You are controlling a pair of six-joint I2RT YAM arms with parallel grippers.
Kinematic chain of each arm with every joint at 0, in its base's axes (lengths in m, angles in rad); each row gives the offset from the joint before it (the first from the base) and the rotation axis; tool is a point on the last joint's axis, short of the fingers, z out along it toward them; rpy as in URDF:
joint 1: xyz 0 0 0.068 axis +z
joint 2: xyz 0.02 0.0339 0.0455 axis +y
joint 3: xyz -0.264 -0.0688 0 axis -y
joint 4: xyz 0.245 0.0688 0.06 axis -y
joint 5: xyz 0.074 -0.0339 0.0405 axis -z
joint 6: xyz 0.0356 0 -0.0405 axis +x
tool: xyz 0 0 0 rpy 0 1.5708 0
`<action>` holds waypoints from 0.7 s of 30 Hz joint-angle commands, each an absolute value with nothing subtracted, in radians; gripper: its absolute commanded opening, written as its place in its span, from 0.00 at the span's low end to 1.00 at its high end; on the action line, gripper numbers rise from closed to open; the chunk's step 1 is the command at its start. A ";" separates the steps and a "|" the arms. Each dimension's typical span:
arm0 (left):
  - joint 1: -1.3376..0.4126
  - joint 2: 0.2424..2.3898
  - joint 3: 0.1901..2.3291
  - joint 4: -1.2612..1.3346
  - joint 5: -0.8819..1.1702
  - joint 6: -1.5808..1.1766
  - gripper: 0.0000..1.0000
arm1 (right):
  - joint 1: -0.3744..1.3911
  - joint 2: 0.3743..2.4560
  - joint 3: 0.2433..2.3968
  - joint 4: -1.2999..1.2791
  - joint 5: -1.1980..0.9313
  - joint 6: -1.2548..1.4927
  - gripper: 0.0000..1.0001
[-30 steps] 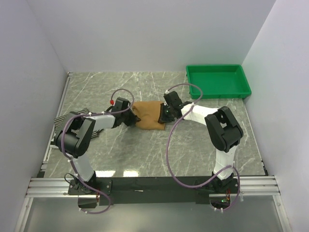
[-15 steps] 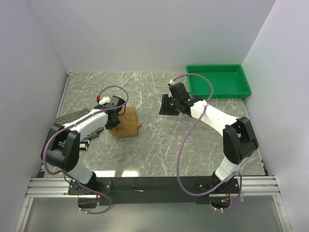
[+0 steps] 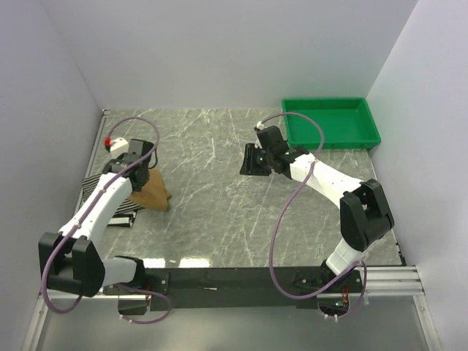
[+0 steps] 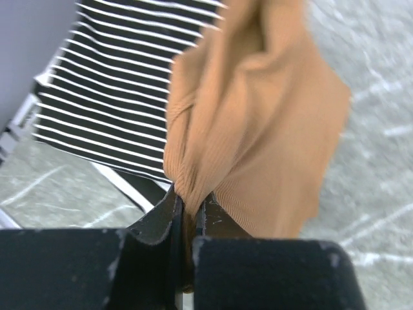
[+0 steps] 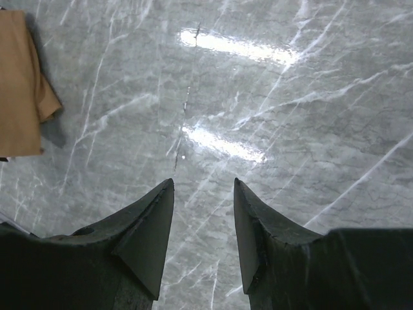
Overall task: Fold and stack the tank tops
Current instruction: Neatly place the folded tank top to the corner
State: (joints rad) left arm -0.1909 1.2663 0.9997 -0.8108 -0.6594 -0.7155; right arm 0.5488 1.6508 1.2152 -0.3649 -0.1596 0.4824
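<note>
One pinch is all we have: our left gripper clamps the tan top, dangling it just beside the thin-striped top at the left edge of the table. Dropped now, it could land crumpled. Our right gripper gapes, empty.

- Runs bare through the centre and toward 6 o'clock: marble table, wide passage between both arms.
- Blocked at 9 o'clock by the tan top hanging from the clamped left gripper, beside the striped tops at the left edge.
- Blocked at 1 o'clock by the green tray, raised rim in the far-right corner.
- Partly taken just past centre toward 12 o'clock by the right gripper, jaws apart over bare marble.
- Hemmed by walls at 9, 12 and 3 o'clock.
</note>
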 commanded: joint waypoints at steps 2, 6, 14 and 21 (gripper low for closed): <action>-0.106 1.187 1.045 -0.798 -0.681 -0.641 0.01 | 0.569 1.623 1.204 -0.331 -0.163 0.491 0.49; -0.008 1.144 1.008 -0.766 -0.647 -0.627 0.01 | 0.577 1.626 1.198 -0.325 -0.161 0.494 0.49; 0.199 1.167 0.901 -0.663 -0.530 -0.634 0.01 | 0.597 1.641 1.177 -0.316 -0.160 0.495 0.48; 0.308 1.219 0.916 -0.661 -0.463 -0.701 0.54 | 0.601 1.632 1.160 -0.315 -0.149 0.491 0.49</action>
State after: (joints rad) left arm 0.2817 1.2148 0.9001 -0.7067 -0.4934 -0.6628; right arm 0.5934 1.6524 1.1690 -0.3447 -0.1593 0.4965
